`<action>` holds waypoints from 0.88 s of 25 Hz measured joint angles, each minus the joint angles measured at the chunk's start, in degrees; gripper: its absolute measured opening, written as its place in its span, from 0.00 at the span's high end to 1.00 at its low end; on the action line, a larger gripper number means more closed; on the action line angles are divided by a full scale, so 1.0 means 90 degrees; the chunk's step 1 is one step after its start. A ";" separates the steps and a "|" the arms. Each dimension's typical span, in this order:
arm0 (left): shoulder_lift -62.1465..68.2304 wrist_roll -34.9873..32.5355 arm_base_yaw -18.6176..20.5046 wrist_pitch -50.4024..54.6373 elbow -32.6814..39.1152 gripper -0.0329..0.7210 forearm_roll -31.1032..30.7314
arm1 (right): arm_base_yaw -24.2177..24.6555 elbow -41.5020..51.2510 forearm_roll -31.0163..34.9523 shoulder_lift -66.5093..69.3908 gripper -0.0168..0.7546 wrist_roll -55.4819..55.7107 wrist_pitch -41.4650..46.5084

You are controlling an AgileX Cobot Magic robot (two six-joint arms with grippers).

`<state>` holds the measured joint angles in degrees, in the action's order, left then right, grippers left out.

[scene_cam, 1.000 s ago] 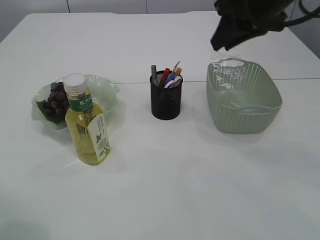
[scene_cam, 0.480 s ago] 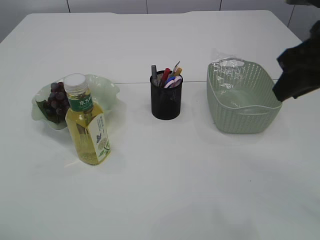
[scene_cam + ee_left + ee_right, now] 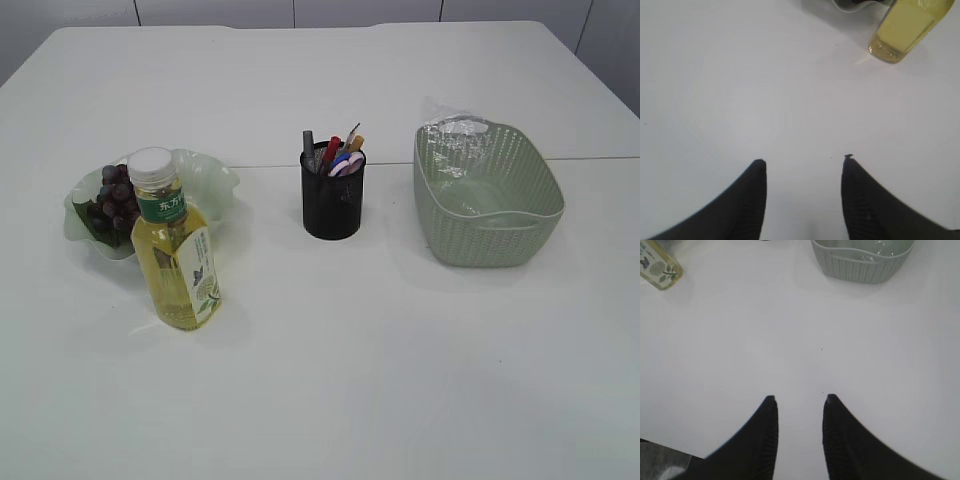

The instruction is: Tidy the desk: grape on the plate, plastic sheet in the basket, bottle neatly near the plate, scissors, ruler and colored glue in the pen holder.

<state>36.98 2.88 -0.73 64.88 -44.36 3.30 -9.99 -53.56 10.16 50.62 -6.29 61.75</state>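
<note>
Dark grapes (image 3: pixel 115 200) lie on the pale green wavy plate (image 3: pixel 215 182) at the left. The bottle (image 3: pixel 175 245) of yellow drink stands upright just in front of the plate; its base also shows as bottle (image 3: pixel 900 35) and bottle (image 3: pixel 659 270). The black mesh pen holder (image 3: pixel 332 205) holds several sticks, among them coloured items I cannot tell apart. A clear plastic sheet (image 3: pixel 455 140) lies in the green basket (image 3: pixel 500 235), basket (image 3: pixel 862 262). My left gripper (image 3: pixel 802 162) and right gripper (image 3: pixel 799 399) both hang open and empty over bare table. Neither arm shows in the exterior view.
The white table (image 3: pixel 400 380) has a seam line running across behind the pen holder. A grey floor patch shows past the table edge (image 3: pixel 660 465) at the lower left of the right wrist view.
The right arm, above the basket a second ago, swung to the right edge and then left the exterior view. The things on the table have not moved.
</note>
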 joint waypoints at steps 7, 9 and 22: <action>-0.1251 0.0040 0.0000 0.0760 0.0000 0.48 -0.0023 | 0.0000 0.0381 -0.0147 -0.2286 0.68 0.0262 0.0351; -0.1556 0.0124 0.0000 0.0809 -0.0002 0.47 -0.0023 | 0.0000 0.0397 -0.0293 -0.2838 0.68 0.0385 0.0630; -0.3358 0.0203 0.0000 0.0859 0.0008 0.44 -0.0097 | 0.0000 0.0565 -0.0852 -0.5382 0.65 0.0961 0.1242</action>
<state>6.76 4.70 -0.73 72.61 -44.29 2.43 -9.99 -48.47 2.48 2.18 2.36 72.93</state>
